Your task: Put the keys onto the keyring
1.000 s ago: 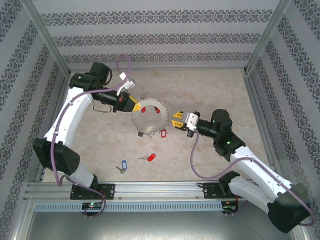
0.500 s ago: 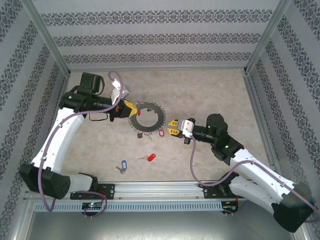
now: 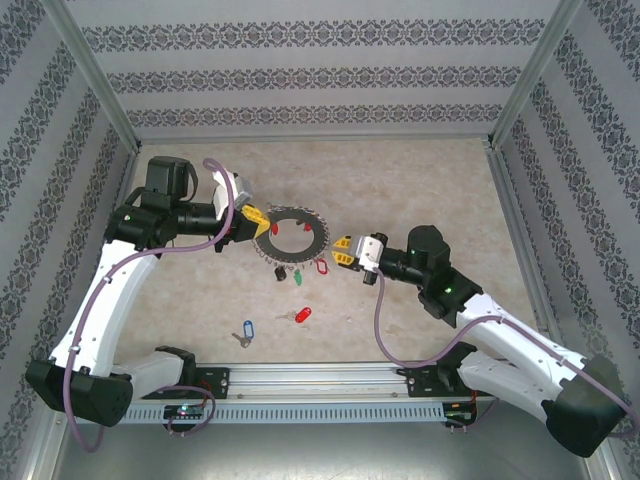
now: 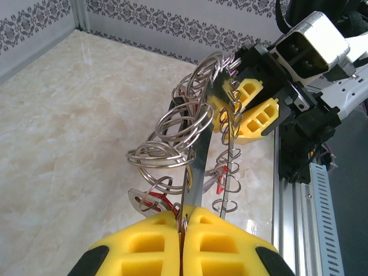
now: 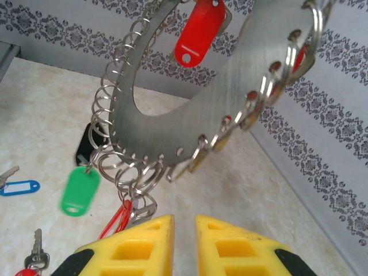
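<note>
While the keyring [image 5: 190,123] is clamped by its left rim in the shut left gripper [image 4: 184,227], the red key [image 3: 300,315] and blue key [image 3: 244,331] are left on the table [image 3: 420,180], nearer the bases. The red key, laid roughly crosswise, is closer to the right gripper [image 5: 184,227], whose jaws are parted narrowly and empty. Since a second ago the keyring has been tilted steeper, and the right gripper brought nearer it and narrowed.
</note>
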Action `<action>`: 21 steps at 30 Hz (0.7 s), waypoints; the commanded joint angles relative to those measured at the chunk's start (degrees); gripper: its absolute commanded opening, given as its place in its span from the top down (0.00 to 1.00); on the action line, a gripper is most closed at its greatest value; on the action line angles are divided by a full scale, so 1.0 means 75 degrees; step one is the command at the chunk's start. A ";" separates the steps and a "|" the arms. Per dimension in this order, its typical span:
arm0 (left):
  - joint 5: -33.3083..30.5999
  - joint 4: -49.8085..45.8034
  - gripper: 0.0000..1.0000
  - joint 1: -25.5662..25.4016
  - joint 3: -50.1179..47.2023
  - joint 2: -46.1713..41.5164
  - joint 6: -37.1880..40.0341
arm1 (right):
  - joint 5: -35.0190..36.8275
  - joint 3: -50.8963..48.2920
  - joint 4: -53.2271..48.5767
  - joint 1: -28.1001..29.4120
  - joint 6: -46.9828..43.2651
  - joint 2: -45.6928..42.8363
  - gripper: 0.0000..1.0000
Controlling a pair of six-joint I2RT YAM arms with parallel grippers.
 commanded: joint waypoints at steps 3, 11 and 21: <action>0.0371 0.0407 1.00 0.0067 0.0154 -0.0119 0.0052 | -0.0037 0.0386 0.0214 0.0320 -0.0105 0.0192 0.83; 0.0298 0.0399 1.00 0.0067 0.0195 -0.0125 0.0028 | 0.0768 0.0027 -0.0023 0.0384 -0.0431 -0.0071 0.81; 0.0222 0.0438 1.00 0.0074 0.0259 -0.0174 -0.0042 | 0.0781 -0.0211 -0.0177 0.0477 -0.0140 -0.0331 0.82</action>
